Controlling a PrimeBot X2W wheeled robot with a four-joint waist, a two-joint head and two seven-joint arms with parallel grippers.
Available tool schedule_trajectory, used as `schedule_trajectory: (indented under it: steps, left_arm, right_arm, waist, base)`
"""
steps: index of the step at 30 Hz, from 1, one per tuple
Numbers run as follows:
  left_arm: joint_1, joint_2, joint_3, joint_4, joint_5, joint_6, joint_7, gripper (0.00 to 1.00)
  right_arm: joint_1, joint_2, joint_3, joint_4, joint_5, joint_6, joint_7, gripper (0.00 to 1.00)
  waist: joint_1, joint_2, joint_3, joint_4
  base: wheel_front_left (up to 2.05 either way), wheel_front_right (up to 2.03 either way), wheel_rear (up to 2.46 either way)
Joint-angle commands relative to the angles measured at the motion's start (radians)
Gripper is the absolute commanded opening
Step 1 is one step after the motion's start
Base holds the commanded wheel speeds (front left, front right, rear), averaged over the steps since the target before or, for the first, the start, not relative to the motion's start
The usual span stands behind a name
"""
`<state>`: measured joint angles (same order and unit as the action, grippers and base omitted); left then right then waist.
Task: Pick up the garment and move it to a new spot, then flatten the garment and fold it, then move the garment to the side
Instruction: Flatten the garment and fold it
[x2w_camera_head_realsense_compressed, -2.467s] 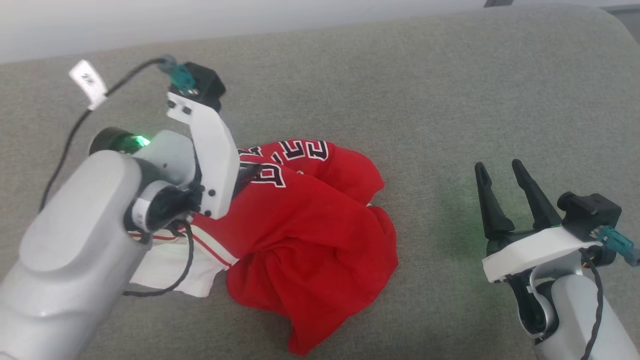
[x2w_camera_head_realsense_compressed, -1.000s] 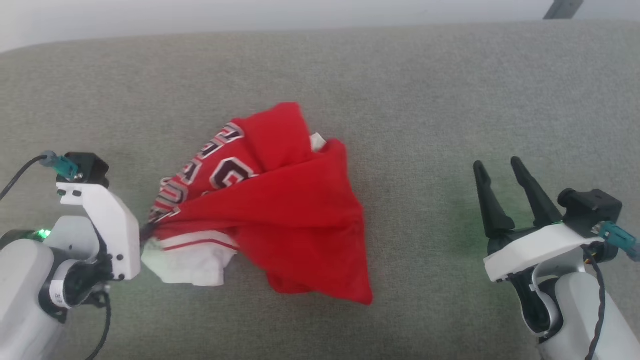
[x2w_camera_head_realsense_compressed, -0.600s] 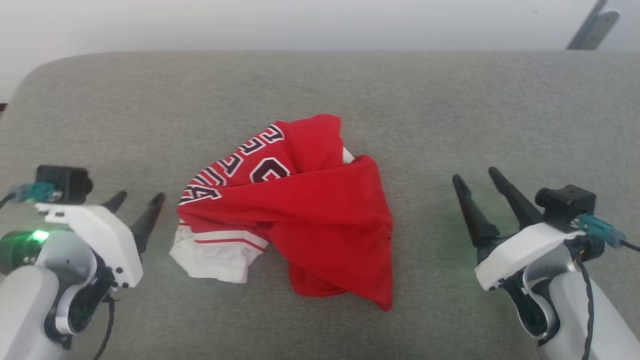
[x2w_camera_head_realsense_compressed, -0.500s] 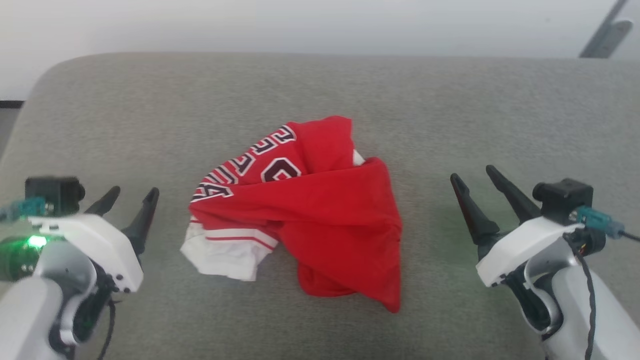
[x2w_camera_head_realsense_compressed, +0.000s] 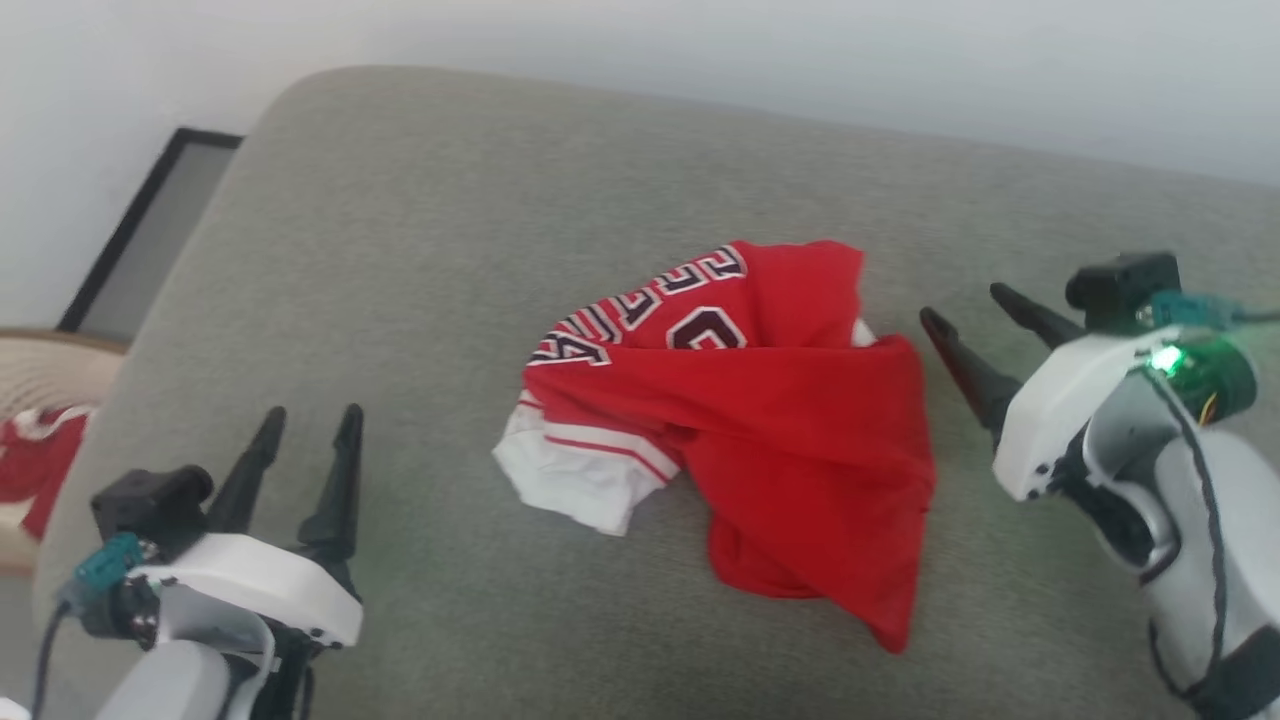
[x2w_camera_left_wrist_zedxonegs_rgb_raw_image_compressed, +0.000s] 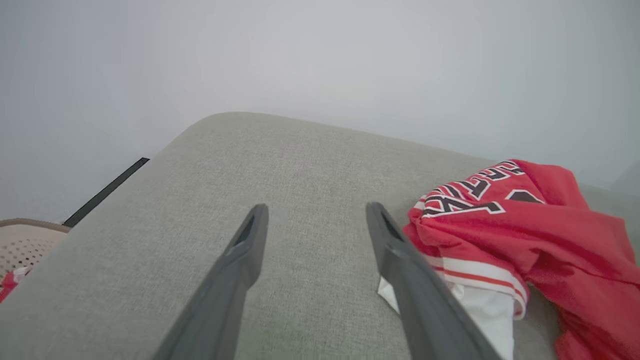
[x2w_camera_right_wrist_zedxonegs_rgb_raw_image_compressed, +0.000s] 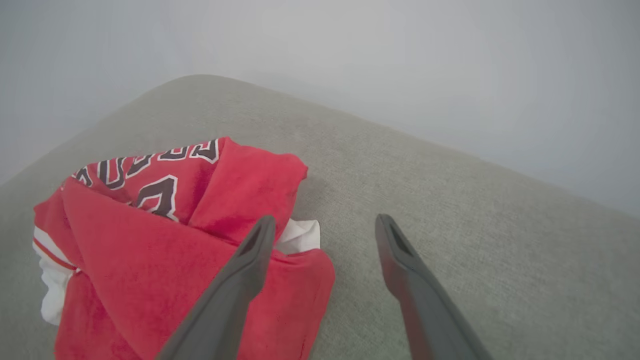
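Cushion (x2w_camera_head_realsense_compressed: 400, 250) of grey fabric, rounded at its far-left corner, lies before us under a pale wall (x2w_camera_head_realsense_compressed: 600, 40). The garment (x2w_camera_head_realsense_compressed: 800, 430) sits crumpled right of the middle, long axis running far-left to near-right, white sleeve (x2w_camera_head_realsense_compressed: 570, 480) toward the left edge. Our right gripper (x2w_camera_head_realsense_compressed: 963, 303), just beside it, and left gripper (x2w_camera_head_realsense_compressed: 313, 410), by the near-left corner, both gape empty.

Grey woven upholstered surface (x2w_camera_head_realsense_compressed: 400, 300), rounded far-left corner, backs onto a plain pale wall (x2w_camera_head_realsense_compressed: 640, 40). Dark-edged grey floor (x2w_camera_head_realsense_compressed: 150, 235) low at left. Beige basket (x2w_camera_head_realsense_compressed: 50, 365) below it, red-white cloth (x2w_camera_head_realsense_compressed: 30, 465) inside. Light soft, even.
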<state>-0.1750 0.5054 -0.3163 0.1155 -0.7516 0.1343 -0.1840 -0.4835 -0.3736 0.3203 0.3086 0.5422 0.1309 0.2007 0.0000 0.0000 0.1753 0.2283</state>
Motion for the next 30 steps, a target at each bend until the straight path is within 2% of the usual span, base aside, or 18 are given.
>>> schedule_trajectory:
  steps: [1, 4, 13, 18, 24, 25, 26, 30]
  left_arm:
    - [0.008, -0.021, -0.003, 0.011, 0.002, -0.011, -0.027, 1.0]
    - [0.009, -0.044, -0.002, 0.021, 0.002, -0.018, -0.046, 1.0]
    - [0.005, -0.129, 0.015, 0.07, 0.015, -0.067, -0.079, 1.0]
    - [-0.01, -0.174, 0.028, 0.096, 0.031, -0.097, -0.083, 1.0]
    - [-0.019, -0.225, 0.059, 0.116, 0.064, -0.134, -0.082, 1.0]
    - [-0.02, -0.233, 0.065, 0.12, 0.069, -0.14, -0.082, 1.0]
    - [-0.021, -0.243, 0.072, 0.123, 0.074, -0.148, -0.082, 1.0]
    - [-0.016, -0.267, 0.101, 0.131, 0.097, -0.174, -0.082, 1.0]
  right_arm:
    - [-0.037, -0.025, 0.023, 0.022, 0.016, 0.0, 0.048, 1.0]
    - [-0.068, -0.045, 0.039, 0.045, 0.03, 0.0, 0.096, 1.0]
    - [-0.174, -0.133, 0.119, 0.148, 0.076, -0.001, 0.358, 1.0]
    - [-0.218, -0.168, 0.198, 0.162, 0.123, 0.0, 0.504, 1.0]
    - [-0.265, -0.188, 0.296, 0.204, 0.176, 0.0, 0.601, 1.0]
    - [-0.275, -0.197, 0.323, 0.207, 0.171, 0.0, 0.61, 0.45]
    - [-0.282, -0.203, 0.34, 0.211, 0.18, 0.0, 0.606, 0.0]
    - [-0.319, -0.218, 0.359, 0.25, 0.214, -0.001, 0.579, 0.0]
  waist:
    - [0.0, 0.0, 0.012, 0.05]
    - [0.0, 0.0, 0.016, 0.072]
    - [0.0, 0.0, 0.046, 0.157]
    - [0.0, 0.0, 0.061, 0.189]
    - [0.0, 0.0, 0.075, 0.216]
    - [0.0, 0.0, 0.076, 0.22]
    - [0.0, 0.0, 0.077, 0.223]
    - [0.0, 0.0, 0.075, 0.225]
  base:
    - [0.0, 0.0, 0.0]
    - [0.0, 0.0, 0.0]
    - [0.0, 0.0, 0.0]
    - [0.0, 0.0, 0.0]
    - [0.0, 0.0, 0.0]
    - [0.0, 0.0, 0.0]
    - [0.0, 0.0, 0.0]
    - [0.0, 0.0, 0.0]
